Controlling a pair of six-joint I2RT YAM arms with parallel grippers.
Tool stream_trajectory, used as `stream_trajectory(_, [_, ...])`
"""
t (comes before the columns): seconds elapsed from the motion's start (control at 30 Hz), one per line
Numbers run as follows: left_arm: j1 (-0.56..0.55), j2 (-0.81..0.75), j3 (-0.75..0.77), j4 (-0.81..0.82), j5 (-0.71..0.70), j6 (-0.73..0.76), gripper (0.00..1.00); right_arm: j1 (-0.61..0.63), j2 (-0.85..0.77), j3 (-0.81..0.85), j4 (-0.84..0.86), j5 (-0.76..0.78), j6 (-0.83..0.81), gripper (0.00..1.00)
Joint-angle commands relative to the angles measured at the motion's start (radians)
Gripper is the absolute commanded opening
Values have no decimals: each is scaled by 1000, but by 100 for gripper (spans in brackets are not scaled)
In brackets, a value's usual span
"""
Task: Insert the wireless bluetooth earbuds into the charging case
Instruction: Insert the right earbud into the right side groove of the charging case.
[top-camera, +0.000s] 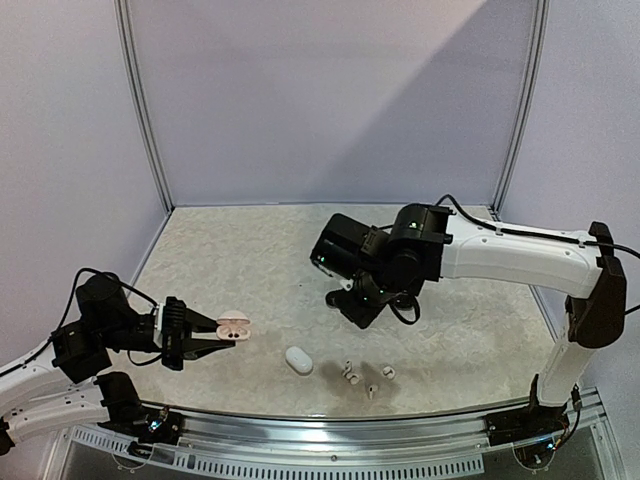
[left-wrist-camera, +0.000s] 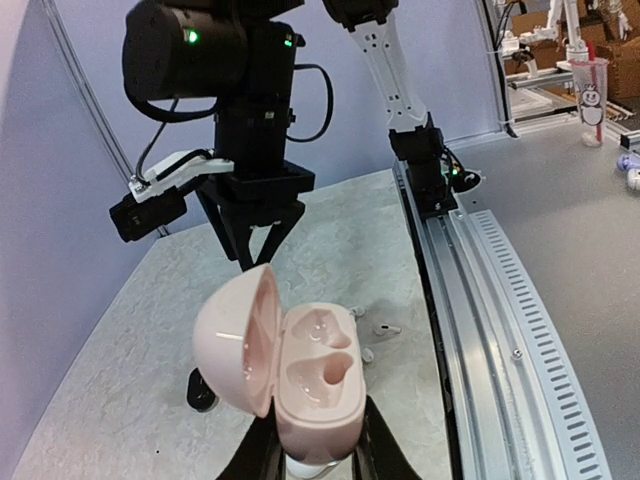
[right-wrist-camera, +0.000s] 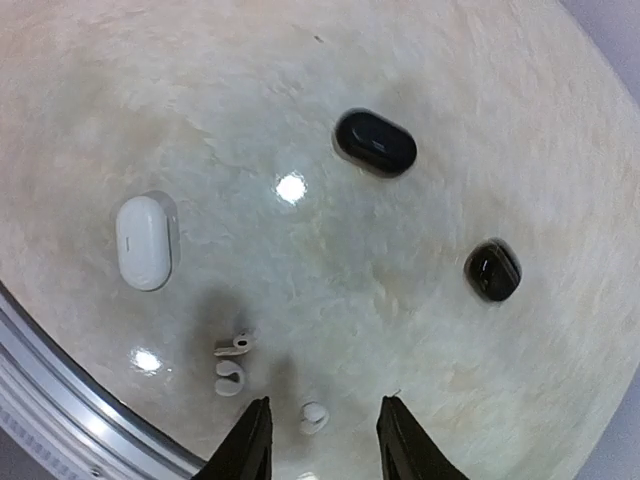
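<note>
My left gripper (left-wrist-camera: 312, 462) is clamped on the open pink charging case (left-wrist-camera: 318, 385) at the near left. My right gripper (right-wrist-camera: 322, 440) hangs apart and empty over the white earbuds (right-wrist-camera: 314, 416) on the table (right-wrist-camera: 450, 120) by the near rail (right-wrist-camera: 40, 400). An off-centre closure can squirt a rounded bud away or knock its neighbour.
</note>
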Motion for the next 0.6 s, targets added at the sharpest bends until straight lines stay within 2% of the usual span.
stream_trajectory(0.0, [13, -10, 17, 5, -1, -34, 0, -21, -9, -102, -19, -85, 780, 35])
stream_trajectory(0.1, [13, -15, 20, 2, 1, -43, 0, 5, -33, -199, -1, -141, 1041, 32])
stream_trajectory(0.17, [13, -19, 20, 2, 0, -49, 0, 38, -36, -215, 2, -135, 1127, 32])
stream_trajectory(0.37, [16, -31, 20, -2, 7, -52, 0, 67, 75, -220, 28, -220, 1173, 41])
stream_trajectory(0.57, [20, -41, 17, -3, 14, -48, 0, 71, 79, -334, 114, -237, 1227, 39])
